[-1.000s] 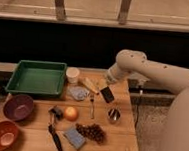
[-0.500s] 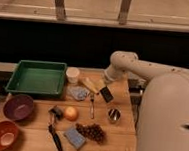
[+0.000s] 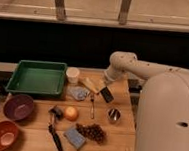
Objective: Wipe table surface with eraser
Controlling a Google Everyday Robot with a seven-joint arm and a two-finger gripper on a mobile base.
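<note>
grip: gripper point(image 3: 105, 87) pinched on eraser point(image 3: 106, 95), low over desk point(image 3: 114, 142).
done: eraser in hand.
left: prob. most wiping; contact w/ wood unclear.

The table surface point(image 3: 119, 142) is light brown with visible grain; the tray point(image 3: 36, 77) is green; the cup point(image 3: 73, 75) is white; the purple bowl point(image 3: 18, 106) sits by the orange-red bowl point(image 3: 1, 135); the sponge point(image 3: 75, 137) is blue-grey; the grapes point(image 3: 93, 132) are dark purple; the cream-white gripper point(image 3: 105, 89), over the table's back right part, pinches the black eraser point(image 3: 106, 95).
</note>
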